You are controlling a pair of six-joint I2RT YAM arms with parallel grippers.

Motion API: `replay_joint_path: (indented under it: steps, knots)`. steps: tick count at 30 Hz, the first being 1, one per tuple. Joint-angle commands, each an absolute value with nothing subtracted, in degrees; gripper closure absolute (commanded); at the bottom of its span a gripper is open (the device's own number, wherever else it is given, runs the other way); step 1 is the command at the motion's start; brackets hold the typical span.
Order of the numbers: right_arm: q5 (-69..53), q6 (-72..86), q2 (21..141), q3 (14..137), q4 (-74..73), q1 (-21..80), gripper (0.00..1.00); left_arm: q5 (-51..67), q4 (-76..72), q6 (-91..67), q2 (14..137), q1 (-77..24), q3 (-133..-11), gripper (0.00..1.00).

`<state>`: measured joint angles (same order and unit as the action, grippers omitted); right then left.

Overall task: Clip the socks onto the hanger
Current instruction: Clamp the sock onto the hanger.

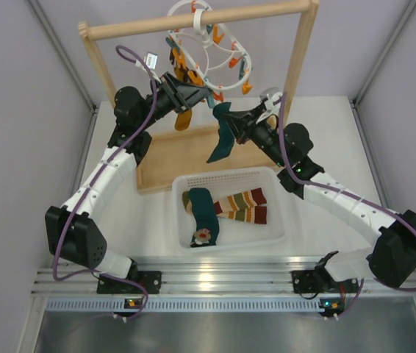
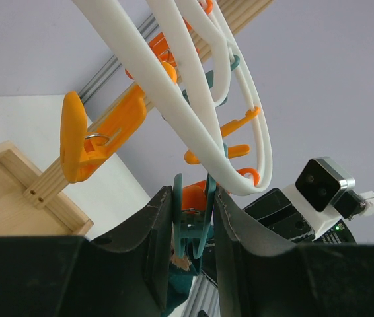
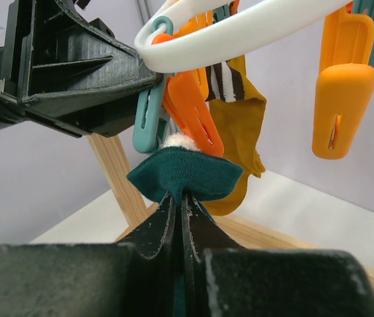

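- Teal sock (image 3: pixel 184 173) is hanging just under the hanger (image 2: pixel 197 132). The right gripper (image 3: pixel 179 201) is pinching its cuff with jaws closed tight on the fabric. It seems to be holding a short fold upward so that an edge can go into a clip.
- Teal clip (image 2: pixel 197 228) is being squeezed by the left gripper (image 2: pixel 193 198), with one finger on each handle. This is probably meant to spread its mouth for that cuff.
- The hanger is dangling by its hook from the rail (image 1: pixel 134 26), so the left grip is likely also steadying it.
- An ochre sock (image 3: pixel 236 125) with a striped cuff is already hanging from a clip just behind.
- Another teal sock (image 1: pixel 206 213) and the striped socks (image 1: pixel 243 206) are lying in the basket (image 1: pixel 276 202), well apart from the hanger and waiting.
- The clip's mouth is hiding behind the left fingers, so I cannot tell whether it is gaping.
- I also cannot tell whether the cuff is touching the orange clip (image 3: pixel 190 112) above it.
- The held sock's foot is being cut off in the right wrist view.
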<state>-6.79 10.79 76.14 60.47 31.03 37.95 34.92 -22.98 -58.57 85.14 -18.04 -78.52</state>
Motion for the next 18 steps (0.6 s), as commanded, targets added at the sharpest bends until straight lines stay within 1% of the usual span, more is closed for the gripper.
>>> replay_joint_path:
  steps: [1,18]
  knots:
    - [-6.15,14.32,76.9,64.07,35.33,37.44,1.0,32.43,-25.84,-59.94,85.87,-17.23,-78.49,1.0]
    - [-7.3,17.23,79.1,66.36,36.56,38.85,1.0,32.17,-25.66,-60.21,86.31,-17.58,-78.66,1.0]
